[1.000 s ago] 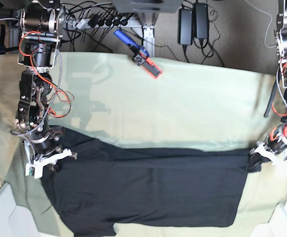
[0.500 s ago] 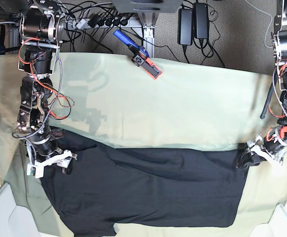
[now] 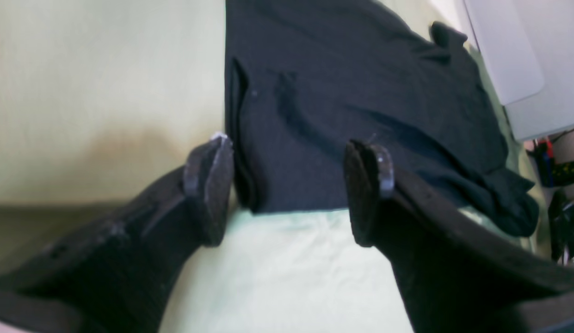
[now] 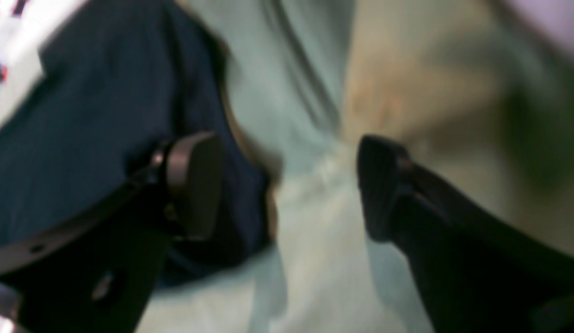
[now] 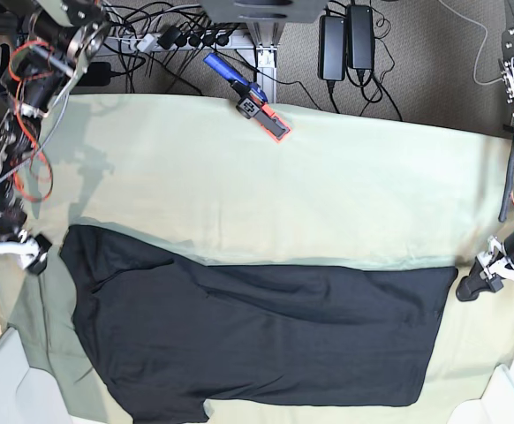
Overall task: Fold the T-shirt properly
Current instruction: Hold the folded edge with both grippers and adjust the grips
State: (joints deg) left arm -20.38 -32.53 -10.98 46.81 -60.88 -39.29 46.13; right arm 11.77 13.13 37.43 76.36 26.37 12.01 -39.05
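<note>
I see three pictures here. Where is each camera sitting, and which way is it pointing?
Base: high above, looking down on the T-shirt spread over the green sheet, an arm at each side.
Left wrist: on the left arm, looking past its open end effector along the shirt.
Right wrist: on the right arm, blurred, looking past its open end effector at the shirt's edge.
All three share the shirt and the sheet.

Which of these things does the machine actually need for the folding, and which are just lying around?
Part of the job:
- T-shirt, lying on the green sheet
- left gripper, open beside the shirt's edge
- right gripper, open at the other end

Just lying about:
- pale green sheet under the shirt
- blue and orange tool at the far edge
- black power bricks and cables on the floor
</note>
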